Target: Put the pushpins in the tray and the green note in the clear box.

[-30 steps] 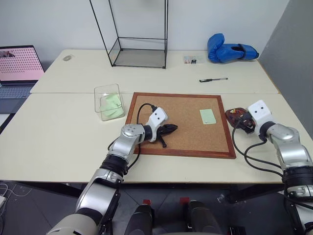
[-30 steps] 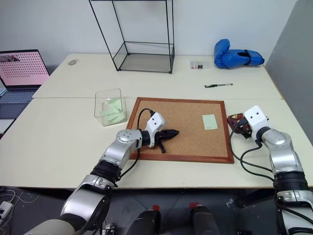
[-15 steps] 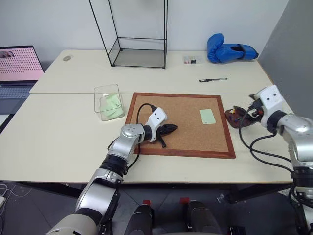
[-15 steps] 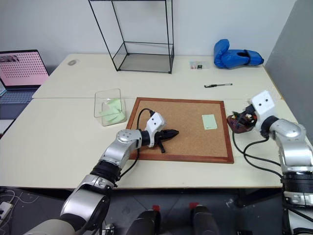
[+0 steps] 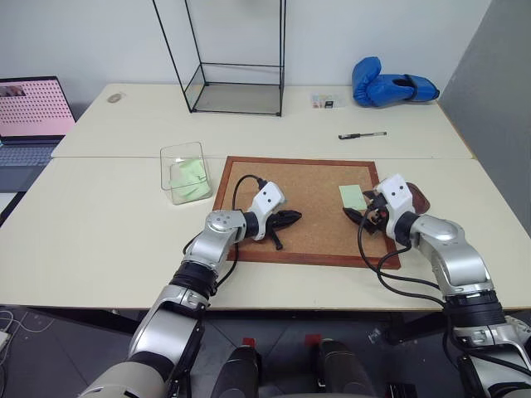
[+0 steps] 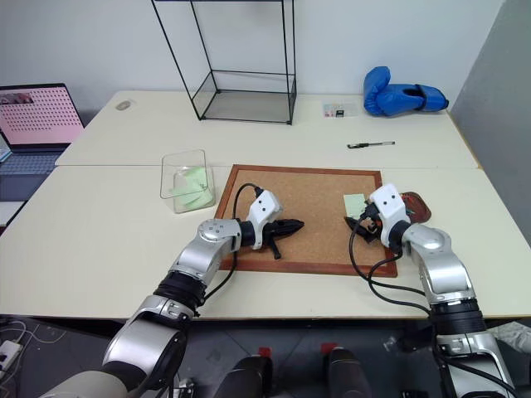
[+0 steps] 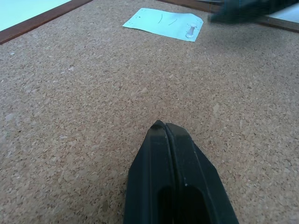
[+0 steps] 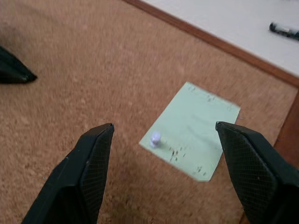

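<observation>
The green note (image 8: pixel 191 134) is pinned flat on the corkboard (image 5: pixel 307 211) by one pushpin (image 8: pixel 154 138). The right gripper (image 8: pixel 163 154) is held spread wide over it. The left gripper (image 7: pixel 164 128) is pressed together, empty, above the cork.

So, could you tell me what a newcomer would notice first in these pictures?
Probably the corkboard mid-table, where the open right gripper hovers over the green note, one pale pushpin in its corner. The shut left gripper rests on the cork, and a clear box sits beside the board.
</observation>
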You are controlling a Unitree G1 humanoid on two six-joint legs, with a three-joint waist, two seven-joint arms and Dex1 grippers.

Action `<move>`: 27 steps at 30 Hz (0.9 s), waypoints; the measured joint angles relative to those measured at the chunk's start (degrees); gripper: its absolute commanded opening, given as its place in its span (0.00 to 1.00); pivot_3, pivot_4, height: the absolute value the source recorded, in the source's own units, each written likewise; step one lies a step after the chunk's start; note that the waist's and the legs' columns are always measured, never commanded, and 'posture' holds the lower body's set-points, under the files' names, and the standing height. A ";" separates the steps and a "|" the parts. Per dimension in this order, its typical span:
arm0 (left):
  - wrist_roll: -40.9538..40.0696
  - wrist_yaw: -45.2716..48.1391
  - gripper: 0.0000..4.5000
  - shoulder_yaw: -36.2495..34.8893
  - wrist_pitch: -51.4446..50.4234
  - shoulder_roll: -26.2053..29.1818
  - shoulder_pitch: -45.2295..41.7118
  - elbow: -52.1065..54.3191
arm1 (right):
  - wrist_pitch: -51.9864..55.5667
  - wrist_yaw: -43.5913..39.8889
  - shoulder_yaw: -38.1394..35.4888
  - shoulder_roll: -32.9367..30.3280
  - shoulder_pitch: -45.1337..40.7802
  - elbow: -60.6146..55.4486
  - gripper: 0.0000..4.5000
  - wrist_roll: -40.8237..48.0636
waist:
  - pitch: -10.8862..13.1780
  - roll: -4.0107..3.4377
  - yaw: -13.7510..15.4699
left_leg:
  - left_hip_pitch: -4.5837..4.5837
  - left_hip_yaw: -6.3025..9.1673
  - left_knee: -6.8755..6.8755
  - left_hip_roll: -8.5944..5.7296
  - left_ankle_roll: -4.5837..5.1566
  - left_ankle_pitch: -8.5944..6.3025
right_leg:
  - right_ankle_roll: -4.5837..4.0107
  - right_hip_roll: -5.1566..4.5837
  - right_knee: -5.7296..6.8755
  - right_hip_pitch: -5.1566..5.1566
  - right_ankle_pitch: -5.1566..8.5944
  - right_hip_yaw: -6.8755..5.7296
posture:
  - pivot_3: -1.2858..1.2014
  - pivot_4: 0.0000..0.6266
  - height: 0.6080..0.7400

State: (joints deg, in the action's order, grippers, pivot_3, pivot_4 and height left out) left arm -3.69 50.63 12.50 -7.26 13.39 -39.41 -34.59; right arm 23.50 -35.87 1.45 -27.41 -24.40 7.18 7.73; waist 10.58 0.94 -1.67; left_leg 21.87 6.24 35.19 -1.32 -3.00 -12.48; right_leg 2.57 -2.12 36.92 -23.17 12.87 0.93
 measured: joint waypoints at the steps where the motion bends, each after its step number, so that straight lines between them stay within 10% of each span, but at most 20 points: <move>1: 0.00 -0.01 0.00 0.00 0.00 0.04 0.00 0.00 | -0.45 0.17 0.01 0.35 -0.29 0.91 0.74 -0.10 | 0.00 0.00 -0.01 | 0.00 0.00 0.00 0.00 0.00 0.00 | 0.00 0.00 0.00 0.00 0.00 0.00 | 0.52 0.24 1.00; 18: 0.00 -0.35 0.00 0.12 -0.02 -0.07 0.03 0.22 | -4.09 0.49 0.94 2.17 -2.20 6.60 0.01 -1.05 | 0.00 0.00 -0.01 | 0.00 0.00 0.00 -0.01 0.00 0.00 | 0.00 0.00 0.00 0.00 0.00 0.01 | 0.52 0.24 1.00; 27: 0.00 -0.36 0.00 0.17 -0.02 0.00 0.15 0.38 | -3.01 -0.43 0.61 1.50 -1.70 2.56 0.01 0.14 | 0.00 0.00 -0.01 | 0.01 0.01 0.00 -0.01 0.00 0.00 | 0.00 0.00 0.00 -0.01 0.00 0.00 | 0.52 0.24 1.00</move>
State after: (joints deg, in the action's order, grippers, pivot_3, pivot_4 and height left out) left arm -3.69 50.27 12.67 -7.28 13.39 -39.26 -34.21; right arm 20.49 -36.31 2.06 -25.91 -26.10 9.74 7.87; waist 10.58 0.93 -1.68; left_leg 21.88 6.25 35.19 -1.33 -3.00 -12.48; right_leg 2.58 -2.12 36.92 -23.17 12.87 0.93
